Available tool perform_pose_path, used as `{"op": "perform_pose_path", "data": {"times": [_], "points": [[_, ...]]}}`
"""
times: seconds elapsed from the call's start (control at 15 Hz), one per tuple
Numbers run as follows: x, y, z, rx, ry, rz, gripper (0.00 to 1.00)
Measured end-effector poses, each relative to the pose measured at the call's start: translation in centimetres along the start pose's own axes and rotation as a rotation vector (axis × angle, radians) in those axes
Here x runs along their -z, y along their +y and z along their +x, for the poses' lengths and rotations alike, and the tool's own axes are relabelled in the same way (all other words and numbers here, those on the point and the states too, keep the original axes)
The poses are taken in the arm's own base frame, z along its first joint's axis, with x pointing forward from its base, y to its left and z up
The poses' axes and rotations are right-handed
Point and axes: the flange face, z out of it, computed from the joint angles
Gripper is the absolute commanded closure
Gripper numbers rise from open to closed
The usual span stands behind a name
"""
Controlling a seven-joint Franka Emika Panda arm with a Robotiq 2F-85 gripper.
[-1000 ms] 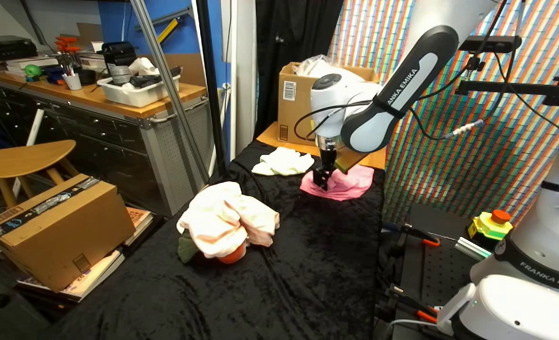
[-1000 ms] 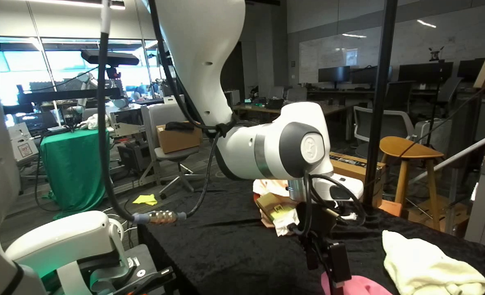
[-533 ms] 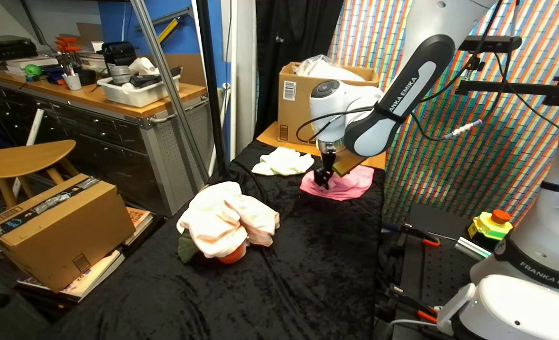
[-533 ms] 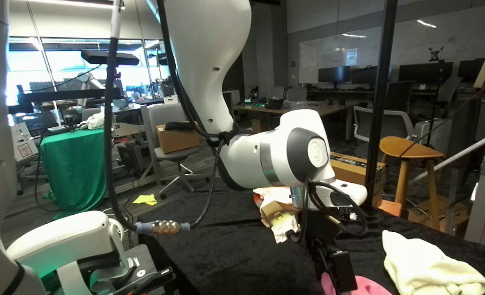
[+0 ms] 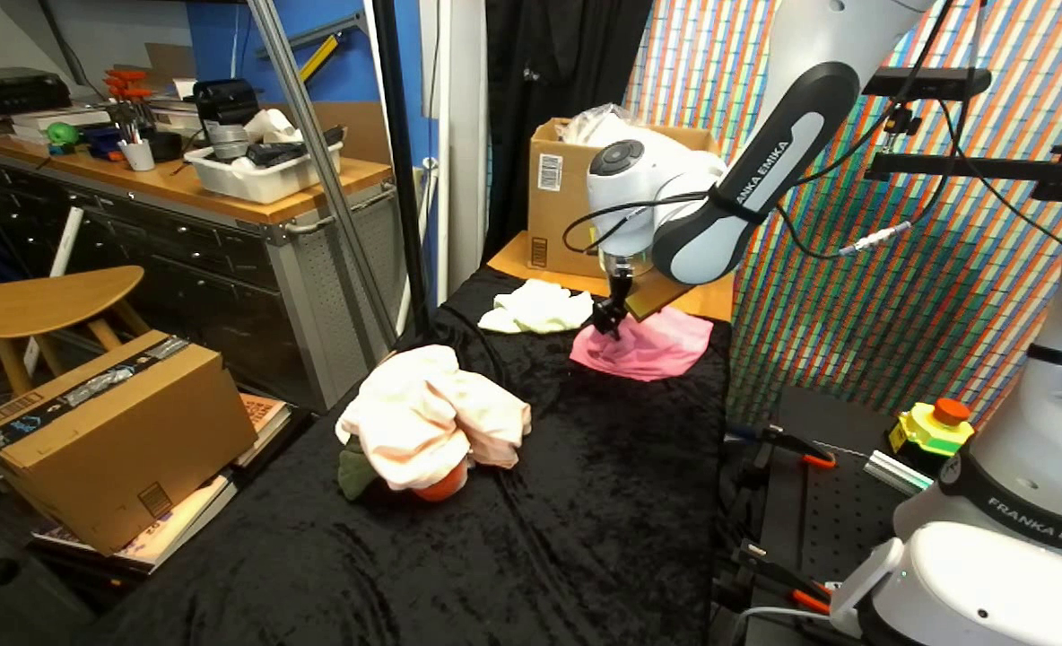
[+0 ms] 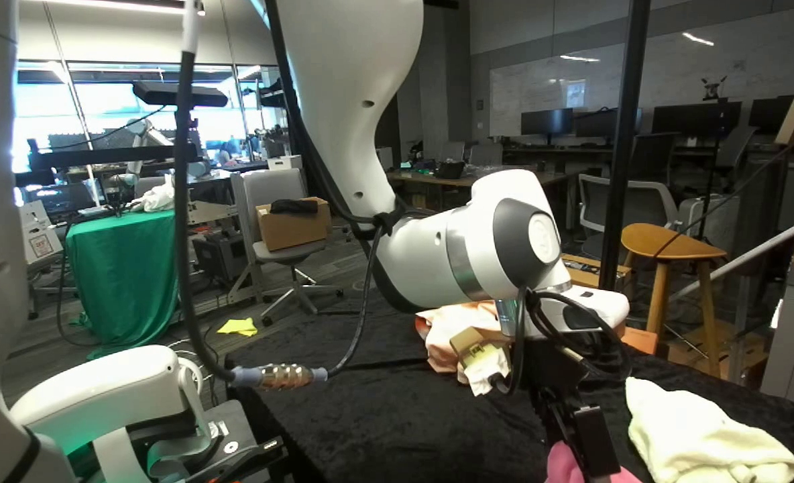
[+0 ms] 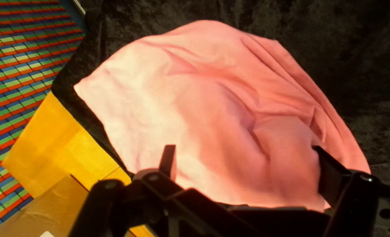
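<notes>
Claw (image 7: 242,161) seen released, its fingers (image 7: 330,176) spread well apart and pointed down at the left part of the pink cloth (image 5: 648,350). In the wrist view the cloth is framed between the fingertips; whether it is touched cannot be told. Pink cloth laid rumpled at the far right of the black-draped tabletop (image 5: 603,520), its folds raised. A pale cloth (image 5: 535,307) is heaped to its left, just beside. Nearer and farther left, a peach cloth (image 5: 419,417) is bunched; an orange thing (image 5: 443,486) is partly covered by its near edge, and a green thing (image 5: 354,471) is half hidden at its left. All three cloths are shown in both exterior views. A brown block (image 5: 657,296) is carried on the arm (image 5: 755,193), just above the claw. Beyond the tabletop's far edge a tall box (image 5: 556,215) is set, plastic wrap (image 5: 604,118) showing at its top. Left of the tabletop, a carton (image 5: 136,440) is rested on books (image 5: 192,520), near a stool (image 5: 56,301). At right, by the arm's base (image 5: 1024,431), a red-topped button (image 5: 932,431) is placed.
</notes>
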Motion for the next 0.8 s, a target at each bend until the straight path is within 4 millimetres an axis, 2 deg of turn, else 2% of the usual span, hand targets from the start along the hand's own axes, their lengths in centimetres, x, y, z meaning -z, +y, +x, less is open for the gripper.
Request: {"op": "perform_pose_path", "data": {"times": [0.73,0.8], "points": [[-4.0,-0.6,0.9,-0.012,-0.033,-0.028,0.0],[-4.1,-0.6,1.0,-0.013,-0.033,-0.03,0.14]]}}
